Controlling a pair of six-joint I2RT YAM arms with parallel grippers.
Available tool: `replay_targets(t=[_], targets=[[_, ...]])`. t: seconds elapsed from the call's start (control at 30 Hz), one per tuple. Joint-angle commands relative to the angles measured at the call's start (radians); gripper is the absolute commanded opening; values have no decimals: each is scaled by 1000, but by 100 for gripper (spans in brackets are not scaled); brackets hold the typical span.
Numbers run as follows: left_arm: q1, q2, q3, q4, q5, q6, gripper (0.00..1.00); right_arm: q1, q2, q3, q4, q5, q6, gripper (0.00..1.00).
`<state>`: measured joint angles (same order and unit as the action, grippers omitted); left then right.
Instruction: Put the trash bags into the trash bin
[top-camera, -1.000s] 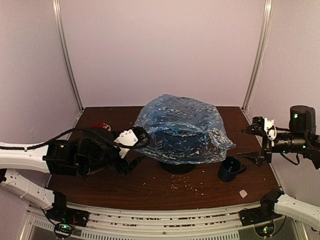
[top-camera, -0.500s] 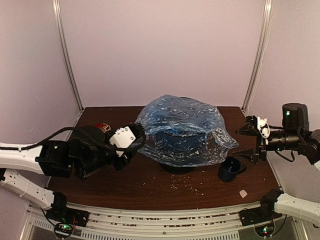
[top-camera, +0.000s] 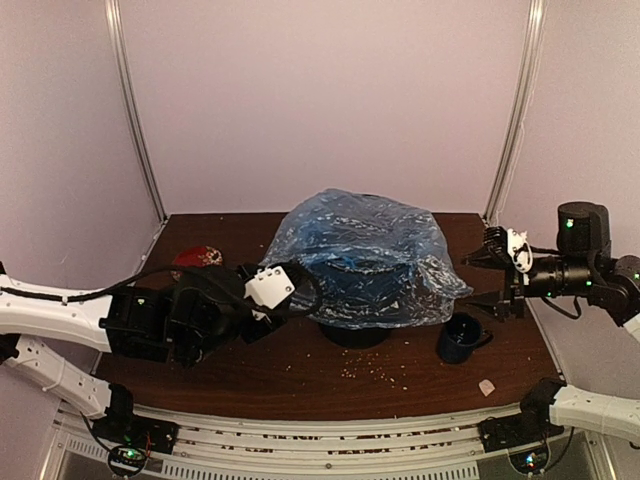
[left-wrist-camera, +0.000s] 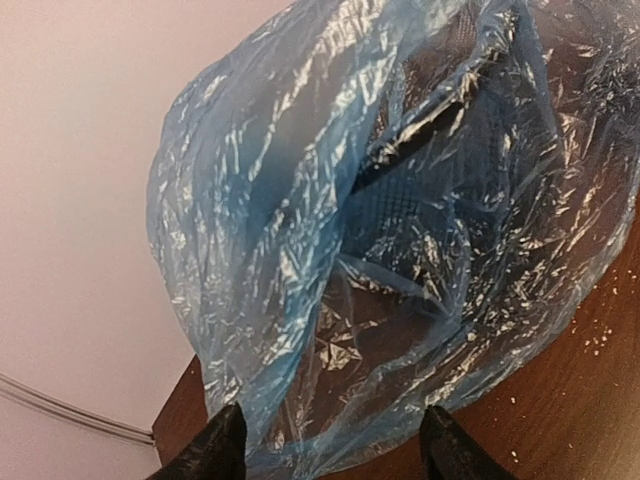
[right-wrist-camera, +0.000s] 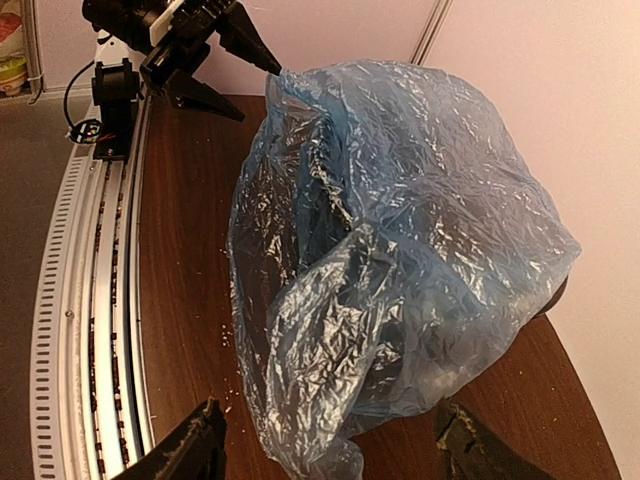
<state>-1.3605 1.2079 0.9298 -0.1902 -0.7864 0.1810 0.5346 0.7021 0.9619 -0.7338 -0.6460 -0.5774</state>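
Trash bag (top-camera: 370, 250) sat draped over the trash bin (top-camera: 354, 336) like a cap, not inside it, in the top view. The left gripper (top-camera: 292, 295) and right gripper (top-camera: 478, 280) flanked it, with a mug (top-camera: 460, 338) just beside the right hem. At the left wrist, parted fingers (left-wrist-camera: 225, 445) straddled the loose hem without pinching, and a shallow bite could slip off the glossy film. At the right wrist, fingers (right-wrist-camera: 190, 450) stood wide around a hanging corner, where a hard tug might tip the bin or catch the mug.
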Motion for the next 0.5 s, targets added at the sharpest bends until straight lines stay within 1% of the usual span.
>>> replay_targets(t=[0.0,0.1,0.2,0.3,0.37,0.47], targets=[[14,-8,7,140,-102,60,61,19,17,-11,61,51,24,70],[25,-20,-11,189,-109,81,61,29,26,-14,62,52,24,68],[48,-19,-14,196,-91,89,60,39,32,-11,47,56,8,67],[70,-11,-12,197,-61,100,59,47,29,11,-7,13,-27,70],[77,-5,-8,198,-46,108,57,48,11,21,-42,-4,-53,74],[88,8,-1,197,-34,117,55,48,-10,6,-63,13,-61,76]])
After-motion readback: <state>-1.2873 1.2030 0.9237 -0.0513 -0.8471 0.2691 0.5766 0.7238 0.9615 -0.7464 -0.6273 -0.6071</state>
